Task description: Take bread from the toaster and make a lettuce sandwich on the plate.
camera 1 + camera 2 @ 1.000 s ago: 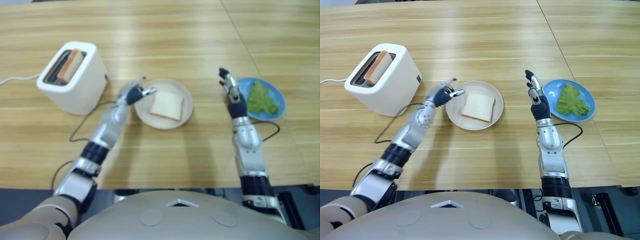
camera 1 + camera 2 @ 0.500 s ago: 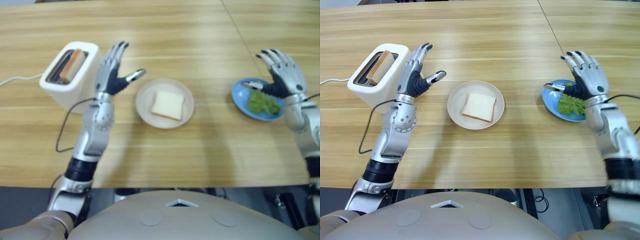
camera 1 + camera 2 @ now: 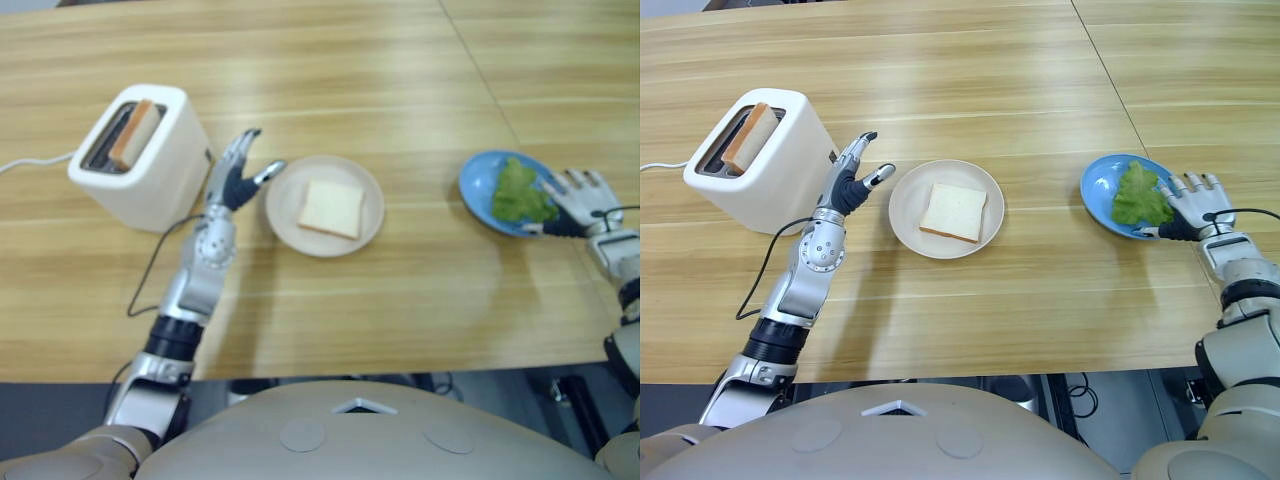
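Between toaster and plate hovers the left hand, fingers spread, empty; bread lies on the plate; right hand, fingers wide, beside lettuce

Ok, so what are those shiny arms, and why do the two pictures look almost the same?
Those arms belong to a robot shaped like a person. Both pictures come from a camera with two eyes on its head. It looks down at a wooden table, so you see one scene from two spots very close together.

On the table stands a white toaster with a slice of bread sticking out. In the middle is a cream plate with a second slice on it. On the right is a blue plate with lettuce.

The left hand is open between the toaster and the cream plate. The right hand is open at the blue plate's edge, next to the lettuce. Neither hand holds anything.
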Robot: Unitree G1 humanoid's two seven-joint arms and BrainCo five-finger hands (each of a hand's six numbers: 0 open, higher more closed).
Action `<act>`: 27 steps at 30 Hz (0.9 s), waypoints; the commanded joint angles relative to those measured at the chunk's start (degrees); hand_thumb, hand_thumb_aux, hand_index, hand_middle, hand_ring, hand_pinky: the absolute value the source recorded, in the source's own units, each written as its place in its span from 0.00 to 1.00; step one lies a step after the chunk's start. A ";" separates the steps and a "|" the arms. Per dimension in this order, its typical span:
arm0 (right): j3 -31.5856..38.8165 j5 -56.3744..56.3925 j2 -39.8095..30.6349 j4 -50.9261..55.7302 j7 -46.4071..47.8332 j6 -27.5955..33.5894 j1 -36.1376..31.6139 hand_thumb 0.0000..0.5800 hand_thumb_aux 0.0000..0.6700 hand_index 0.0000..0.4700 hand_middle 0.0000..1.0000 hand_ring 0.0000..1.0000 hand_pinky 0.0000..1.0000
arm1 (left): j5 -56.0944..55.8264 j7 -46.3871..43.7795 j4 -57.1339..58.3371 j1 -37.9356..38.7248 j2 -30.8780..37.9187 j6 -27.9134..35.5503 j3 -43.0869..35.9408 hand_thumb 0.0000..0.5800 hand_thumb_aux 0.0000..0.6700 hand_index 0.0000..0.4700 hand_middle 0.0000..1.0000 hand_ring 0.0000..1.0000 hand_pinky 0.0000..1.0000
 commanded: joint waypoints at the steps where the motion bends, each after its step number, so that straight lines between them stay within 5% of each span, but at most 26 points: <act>1: 2.41 1.26 1.13 2.05 0.66 0.02 -1.25 0.00 0.00 0.00 0.00 0.00 0.00 | 0.64 -0.05 0.56 0.26 0.06 0.31 -0.60 0.00 0.00 0.00 0.00 0.00 0.00; 5: 3.78 2.97 1.53 2.94 1.94 -0.18 -1.90 0.00 0.00 0.00 0.00 0.00 0.00 | 0.72 -0.14 -0.03 0.76 0.25 0.44 -0.45 0.00 0.00 0.00 0.00 0.00 0.00; 6: 4.04 3.25 1.67 3.01 2.19 -0.26 -2.02 0.78 0.53 0.52 0.00 0.00 0.00 | 0.74 -0.13 -0.08 0.90 0.28 0.49 -0.41 0.00 0.00 0.00 0.00 0.00 0.00; 8: 4.35 4.17 1.97 3.02 2.84 -0.66 -2.14 0.81 0.56 0.55 0.00 0.00 0.00 | 0.82 -0.11 -0.01 1.13 0.26 0.56 -0.52 0.00 0.00 0.00 0.00 0.00 0.00; 9: 4.61 4.65 2.04 2.94 2.91 -0.78 -2.18 1.00 1.00 0.98 0.27 0.27 0.27 | 0.83 -0.12 0.08 1.22 0.21 0.54 -0.64 0.00 0.00 0.00 0.00 0.00 0.00; 12: 4.79 6.17 1.89 2.57 3.09 -1.47 -2.27 1.00 1.00 0.98 0.89 0.89 0.89 | 1.00 -0.12 0.15 1.47 0.07 0.55 -1.00 0.00 0.00 0.00 0.00 0.00 0.00; 15: 4.91 7.05 1.16 1.33 2.13 -2.01 -2.26 1.00 1.00 0.98 1.00 1.00 1.00 | 1.16 -0.24 0.19 1.58 0.03 0.56 -1.21 0.00 0.00 0.00 0.00 0.00 0.00; 27: 3.52 10.62 -1.32 -3.99 1.10 -3.99 -1.28 1.00 1.00 0.98 1.00 1.00 1.00 | 1.22 -0.26 0.07 1.92 -0.05 0.53 -1.35 0.00 0.00 0.00 0.00 0.00 0.00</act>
